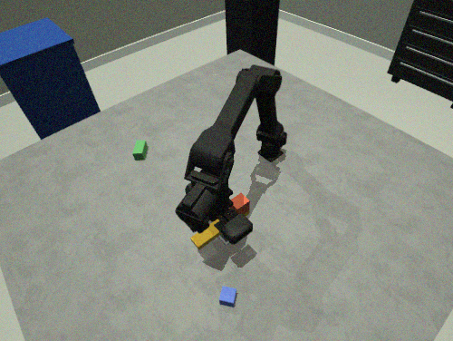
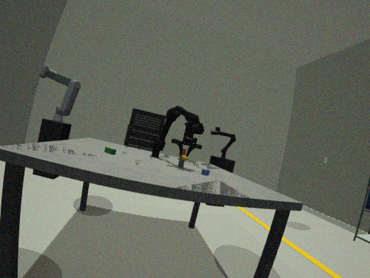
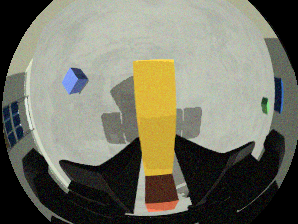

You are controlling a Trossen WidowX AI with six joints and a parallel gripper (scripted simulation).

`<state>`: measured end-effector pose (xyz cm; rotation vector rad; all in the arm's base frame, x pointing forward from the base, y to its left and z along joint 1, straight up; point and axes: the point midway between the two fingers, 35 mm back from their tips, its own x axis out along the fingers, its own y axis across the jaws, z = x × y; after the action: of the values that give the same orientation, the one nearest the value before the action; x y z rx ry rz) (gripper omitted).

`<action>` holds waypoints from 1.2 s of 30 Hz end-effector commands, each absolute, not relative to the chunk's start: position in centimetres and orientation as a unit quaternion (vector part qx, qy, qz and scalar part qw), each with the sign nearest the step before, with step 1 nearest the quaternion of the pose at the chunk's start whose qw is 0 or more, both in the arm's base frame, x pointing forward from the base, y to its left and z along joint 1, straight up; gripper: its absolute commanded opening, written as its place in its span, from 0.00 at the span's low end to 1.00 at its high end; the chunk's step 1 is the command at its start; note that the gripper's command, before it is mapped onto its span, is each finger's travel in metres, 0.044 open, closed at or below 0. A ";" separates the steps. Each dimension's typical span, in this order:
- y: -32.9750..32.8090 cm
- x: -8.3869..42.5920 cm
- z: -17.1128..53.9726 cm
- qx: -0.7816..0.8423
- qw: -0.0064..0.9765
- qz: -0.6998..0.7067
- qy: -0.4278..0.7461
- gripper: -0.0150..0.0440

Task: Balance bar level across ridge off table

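The yellow bar [image 1: 206, 236] [image 2: 185, 158] [image 3: 155, 90] looks roughly level above the table, with a red block [image 1: 240, 203] [image 2: 183, 151] [image 3: 161, 206] on its end nearer the arm's base. My gripper [image 1: 217, 223] [image 2: 184, 156] [image 3: 157, 140] is shut on the bar's middle part, one finger on each side. The grey ridge [image 2: 181, 163] stands upright on the table directly under the bar in the exterior view. The bar and the fingers hide it in the other views. Whether the bar touches the ridge's top cannot be told.
A blue block [image 1: 227, 296] [image 2: 205, 171] [image 3: 74, 81] lies on the table [image 1: 113, 281] off to one side of the bar. A green block [image 1: 139, 150] [image 2: 110, 150] [image 3: 265, 105] lies farther off to the other side. Shadows of the arm and gripper fall around the bar.
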<state>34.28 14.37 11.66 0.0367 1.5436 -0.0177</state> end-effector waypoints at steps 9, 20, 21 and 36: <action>14.4 34.3 11.7 0.017 0.716 -0.008 0.697 0.25; 14.4 34.3 11.7 0.017 0.716 -0.008 0.697 0.25; 14.4 34.3 11.7 0.017 0.716 -0.008 0.697 0.25; 14.4 34.3 11.7 0.017 0.716 -0.008 0.697 0.34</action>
<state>34.28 14.37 11.66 0.0367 1.5436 -0.0177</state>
